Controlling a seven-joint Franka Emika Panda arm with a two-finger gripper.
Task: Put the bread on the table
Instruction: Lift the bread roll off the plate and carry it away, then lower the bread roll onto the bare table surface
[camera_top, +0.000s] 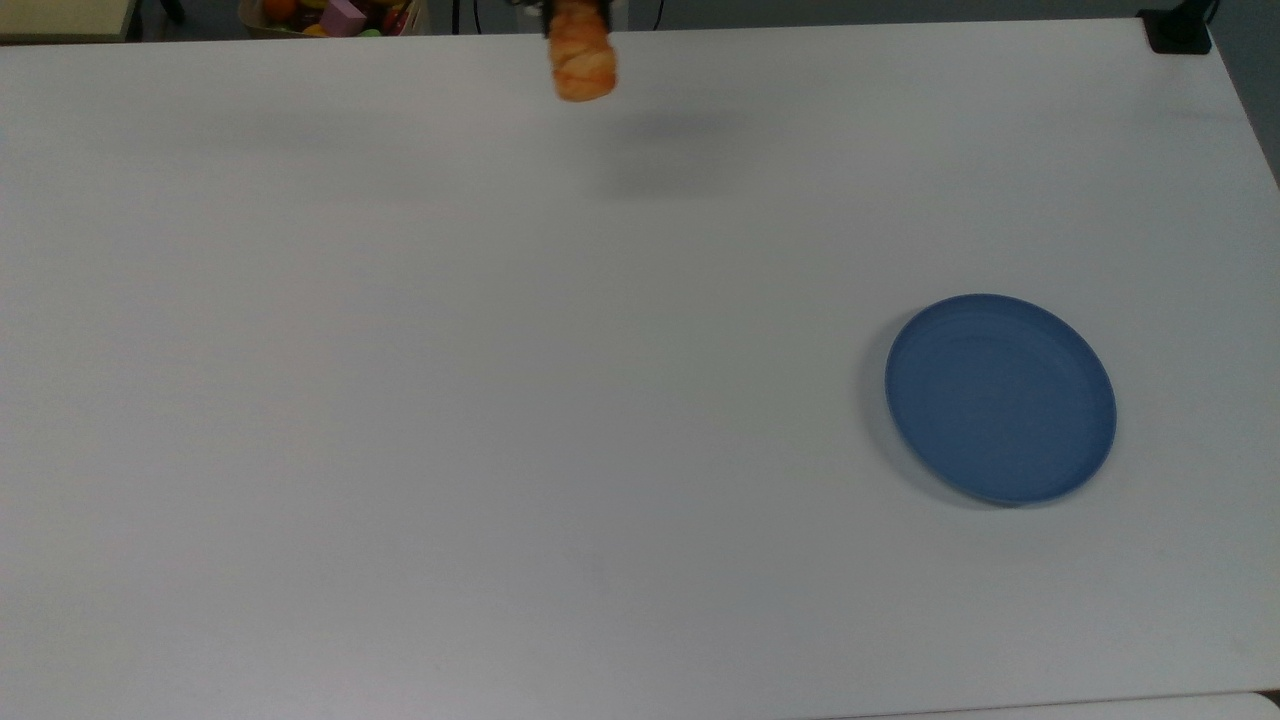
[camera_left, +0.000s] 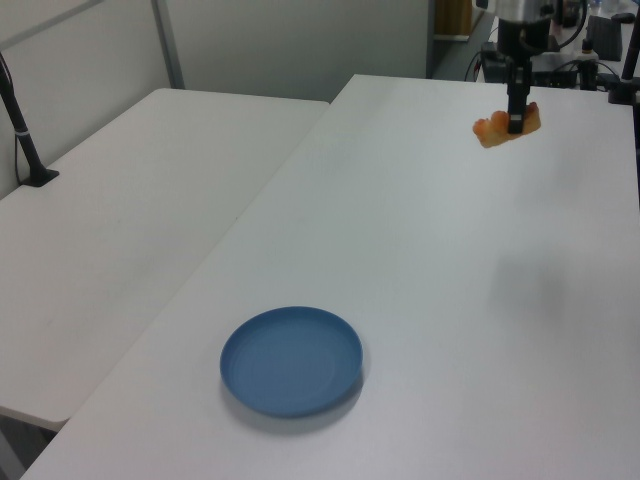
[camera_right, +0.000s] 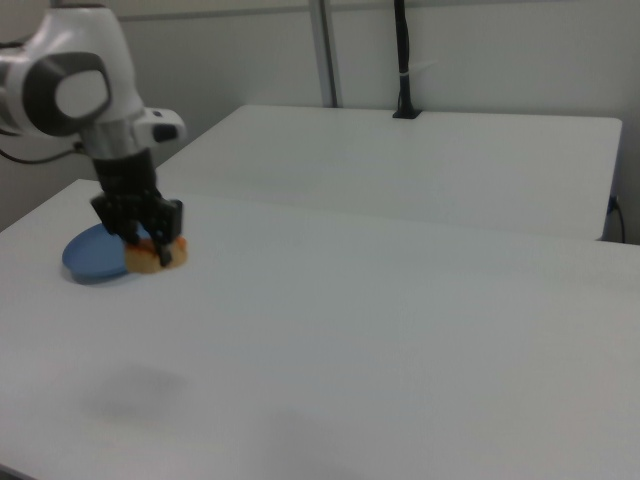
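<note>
Up top, top view: bread (camera_top: 583, 60) hangs over far edge of desk (camera_top: 500, 400), shadow on surface below and to the top view's right; blue plate (camera_top: 1000, 398) well apart, bare, toward the top view's right.

Left view: tool (camera_left: 516, 118) points straight down, clenched on bread (camera_left: 495, 129), lifted off desk (camera_left: 420, 250) at far end; plate (camera_left: 291, 360) near front.

Right view: white arm (camera_right: 80, 85) above tool (camera_right: 150, 238), bread (camera_right: 150, 257) gripped between fingers; plate (camera_right: 88, 258) partly hidden behind.
</note>
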